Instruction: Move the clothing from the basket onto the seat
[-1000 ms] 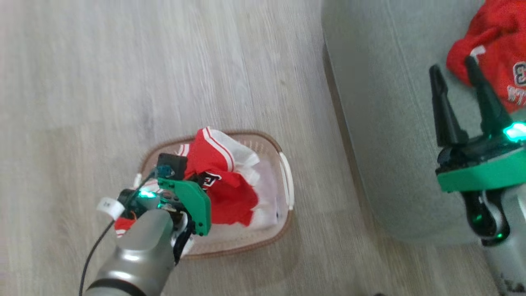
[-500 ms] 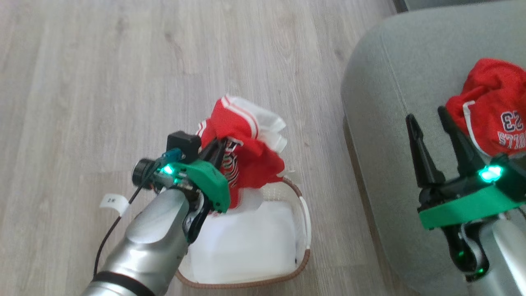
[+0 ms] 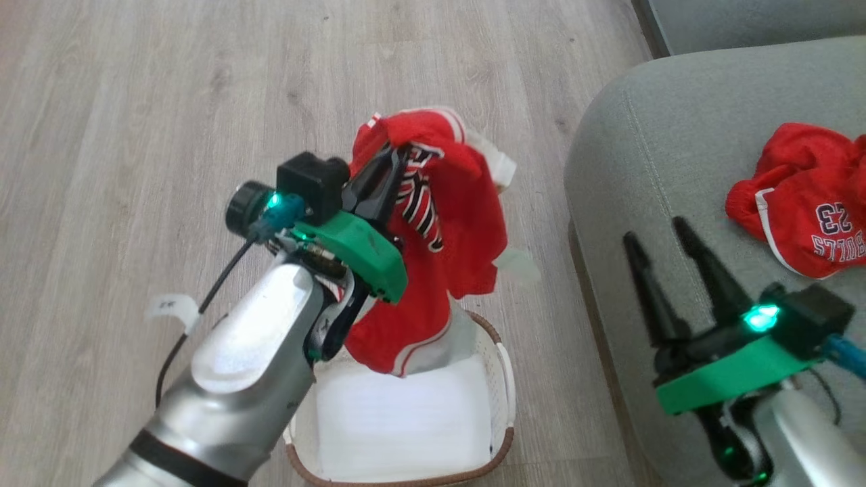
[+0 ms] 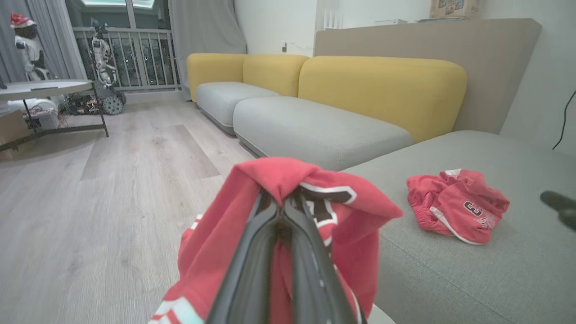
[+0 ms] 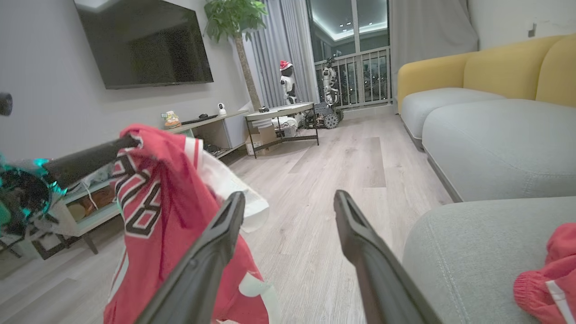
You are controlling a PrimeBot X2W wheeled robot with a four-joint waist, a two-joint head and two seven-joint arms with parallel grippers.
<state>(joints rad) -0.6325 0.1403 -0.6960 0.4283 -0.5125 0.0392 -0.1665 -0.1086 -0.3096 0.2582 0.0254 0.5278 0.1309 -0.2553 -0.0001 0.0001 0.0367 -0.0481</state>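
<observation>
Jersey [image 3: 473, 223] hangs pinched in your left gripper [image 3: 398, 150]; right gripper [image 3: 654, 230] gapes empty. Careful, that trailing hem could snag the basket [image 3: 499, 382] rim.

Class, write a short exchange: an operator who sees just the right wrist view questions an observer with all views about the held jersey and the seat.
Operator: Is the jersey out of the basket?
Observer: In the head view the jersey hangs raised, its lower edge right over the basket's opening. I cannot tell if they touch.
Operator: What is the red scrap on the seat?
Observer: The shorts, crumpled on the seat, with the number 23 showing.
</observation>
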